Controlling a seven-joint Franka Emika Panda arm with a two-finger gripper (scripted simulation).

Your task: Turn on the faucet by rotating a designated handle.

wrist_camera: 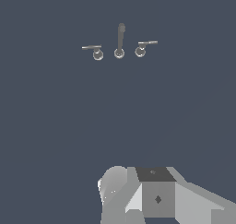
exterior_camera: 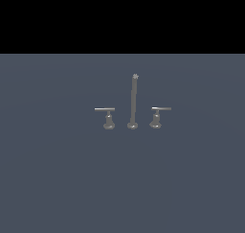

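Observation:
The faucet stands small on the flat grey-blue floor, with its tall thin spout rod (exterior_camera: pixel 133 102) in the middle. The designated handle (exterior_camera: pixel 108 117) is on the exterior view's left of the rod, and its thin bar sticks out leftward. Its twin handle (exterior_camera: pixel 156 117) is on the other side, bar pointing rightward. The wrist view shows the same set far off: spout rod (wrist_camera: pixel 120 39), designated handle (wrist_camera: pixel 96 51), twin handle (wrist_camera: pixel 142 49). No gripper fingers show in either view. Nothing touches the handles.
The grey-blue floor (exterior_camera: pixel 57 179) runs flat all round the faucet. Grey and white blocky parts of the arm (wrist_camera: pixel 156 197) fill one edge of the wrist view, far from the faucet. A black band lies behind the floor in the exterior view.

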